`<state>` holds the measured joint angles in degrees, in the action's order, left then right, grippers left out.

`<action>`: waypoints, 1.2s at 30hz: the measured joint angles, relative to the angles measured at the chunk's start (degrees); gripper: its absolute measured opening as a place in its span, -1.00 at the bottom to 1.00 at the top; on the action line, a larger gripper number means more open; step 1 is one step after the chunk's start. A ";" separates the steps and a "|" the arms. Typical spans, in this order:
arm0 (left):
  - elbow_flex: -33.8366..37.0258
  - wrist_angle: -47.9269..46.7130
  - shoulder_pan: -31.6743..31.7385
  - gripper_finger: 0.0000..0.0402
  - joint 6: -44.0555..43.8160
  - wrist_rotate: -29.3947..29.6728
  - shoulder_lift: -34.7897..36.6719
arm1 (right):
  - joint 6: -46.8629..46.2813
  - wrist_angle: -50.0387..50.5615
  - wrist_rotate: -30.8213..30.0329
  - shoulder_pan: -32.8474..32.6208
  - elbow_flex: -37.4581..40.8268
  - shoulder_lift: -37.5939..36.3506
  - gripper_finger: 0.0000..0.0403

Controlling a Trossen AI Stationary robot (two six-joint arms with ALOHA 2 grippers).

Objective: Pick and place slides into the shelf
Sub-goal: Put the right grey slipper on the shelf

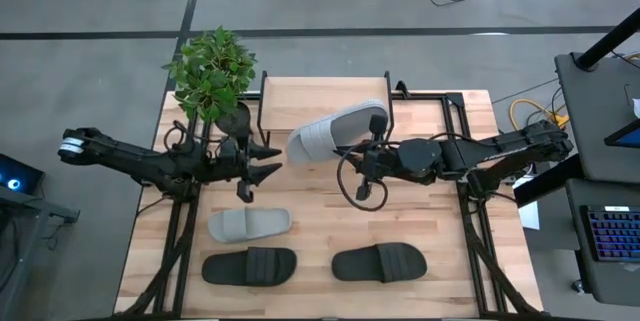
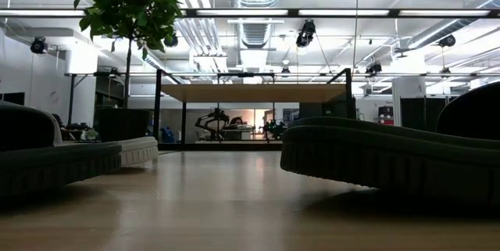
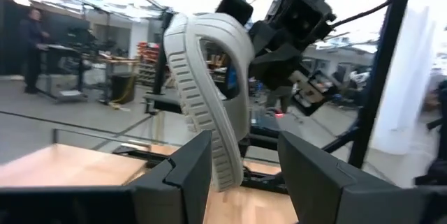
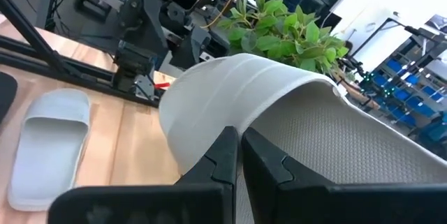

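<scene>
Grey slide (image 1: 335,129) pinched tight by right gripper (image 1: 374,139), lifted over shelf (image 1: 325,99), long axis slanting, toe toward left gripper (image 1: 268,160), hanging half open just beside it.

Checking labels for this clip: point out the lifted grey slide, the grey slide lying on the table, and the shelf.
Lifted grey slide (image 1: 335,129), high view, on its strap.
Grey slide on the table (image 1: 249,225), high view, on its strap.
Shelf (image 2: 254,93), low view, front edge of the top board.
</scene>
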<state>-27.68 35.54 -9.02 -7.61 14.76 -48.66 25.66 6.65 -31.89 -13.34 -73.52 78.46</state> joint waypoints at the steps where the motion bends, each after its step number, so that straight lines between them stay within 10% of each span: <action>1: 0.02 0.19 0.00 -0.26 -1.04 -1.09 0.06 | 0.37 -0.04 -0.89 0.00 0.00 0.00 -0.96; 12: 0.02 7.86 -0.02 -0.26 -4.03 -9.91 -2.83 | 0.93 -1.82 -2.82 1.00 0.00 0.43 -0.96; 36: -0.24 16.38 0.02 -0.26 -2.37 0.79 -10.19 | 2.61 -8.94 -2.13 1.38 -1.20 7.21 -0.96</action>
<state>-27.92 51.92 -8.99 -9.98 15.54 -58.85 28.27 -2.28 -34.02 -11.97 -74.72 85.67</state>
